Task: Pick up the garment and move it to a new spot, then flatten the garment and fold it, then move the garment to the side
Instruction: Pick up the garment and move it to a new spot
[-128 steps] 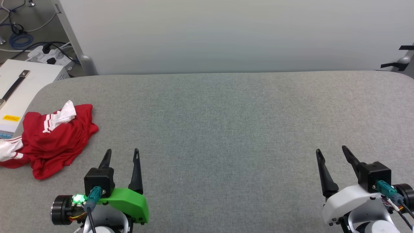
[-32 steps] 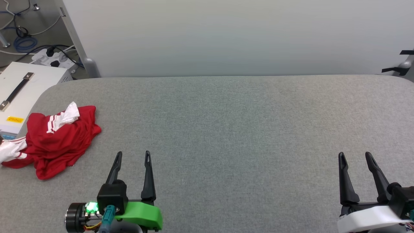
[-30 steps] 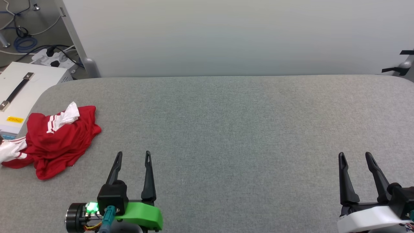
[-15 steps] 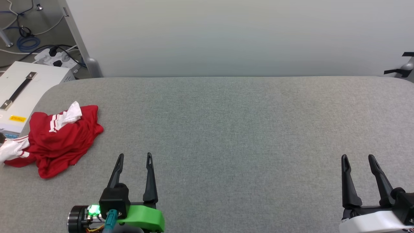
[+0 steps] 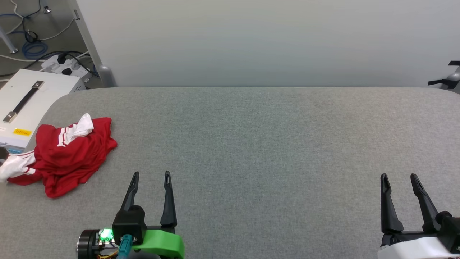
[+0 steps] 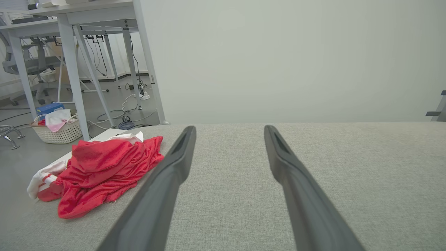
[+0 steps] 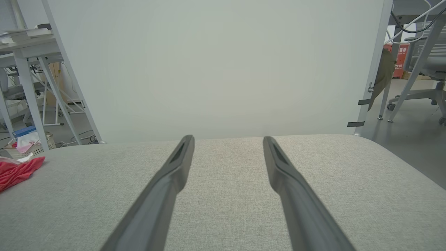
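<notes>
The left end effector, fingers apart and empty, hovers near the crumpled red jersey T-shirt with white sleeves at the left edge of the grey fabric-covered table. The right end effector, likewise apart, is well away. The shirt is likely light and limp: pinch a raised fold.

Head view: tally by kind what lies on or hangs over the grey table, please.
garment, red and white, crumpled: 1
end effectors, both open and holding nothing: 2 (left end effector, right end effector)
Total: 3
</notes>
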You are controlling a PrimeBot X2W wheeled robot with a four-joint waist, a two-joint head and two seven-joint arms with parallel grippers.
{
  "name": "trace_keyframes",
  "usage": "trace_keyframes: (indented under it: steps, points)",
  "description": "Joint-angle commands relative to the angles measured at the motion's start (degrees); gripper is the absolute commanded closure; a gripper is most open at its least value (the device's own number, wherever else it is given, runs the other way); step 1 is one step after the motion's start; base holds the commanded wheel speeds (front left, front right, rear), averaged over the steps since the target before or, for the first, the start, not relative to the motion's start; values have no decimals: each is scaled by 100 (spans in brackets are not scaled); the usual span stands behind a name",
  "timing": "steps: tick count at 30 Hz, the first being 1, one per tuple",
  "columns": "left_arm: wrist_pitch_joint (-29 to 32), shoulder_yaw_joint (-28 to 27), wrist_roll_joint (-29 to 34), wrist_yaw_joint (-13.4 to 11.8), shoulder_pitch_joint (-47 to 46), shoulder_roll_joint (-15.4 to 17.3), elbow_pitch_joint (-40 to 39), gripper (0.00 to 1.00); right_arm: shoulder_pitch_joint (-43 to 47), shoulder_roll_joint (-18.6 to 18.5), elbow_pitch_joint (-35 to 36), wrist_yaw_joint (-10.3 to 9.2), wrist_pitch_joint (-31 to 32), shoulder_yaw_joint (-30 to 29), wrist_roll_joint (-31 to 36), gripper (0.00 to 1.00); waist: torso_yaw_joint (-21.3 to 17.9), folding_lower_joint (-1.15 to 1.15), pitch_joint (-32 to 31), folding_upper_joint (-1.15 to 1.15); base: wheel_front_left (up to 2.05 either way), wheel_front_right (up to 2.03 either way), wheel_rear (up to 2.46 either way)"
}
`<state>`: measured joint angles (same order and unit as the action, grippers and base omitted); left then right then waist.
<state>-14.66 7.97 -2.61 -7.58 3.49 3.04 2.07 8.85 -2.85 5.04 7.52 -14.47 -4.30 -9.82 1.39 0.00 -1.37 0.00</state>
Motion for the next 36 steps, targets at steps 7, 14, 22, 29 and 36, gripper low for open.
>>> trace_keyframes:
  steps: [7,14,22,29,36]
  points:
    - [-34,9,-29,-39,79,-16,17,0,46,-3,34,-3,-52,-17,-14,0,62,0,9,0,0,0,0]
    - [-34,-61,-134,-62,-9,-16,2,0,2,-3,96,-3,-52,-11,0,0,373,0,105,0,0,0,0]
    - [-34,-199,-178,-84,-72,-16,-40,0,-101,-3,179,-3,-52,7,57,0,902,0,270,0,0,0,0]
    - [-34,-262,-222,-120,-177,-16,-67,0,-178,-3,256,-3,-52,-4,102,0,1432,0,411,0,0,0,0]
    - [-34,-321,-272,-172,-212,-16,-90,0,-217,-3,289,-3,-52,23,153,0,1966,0,494,0,0,0,0]
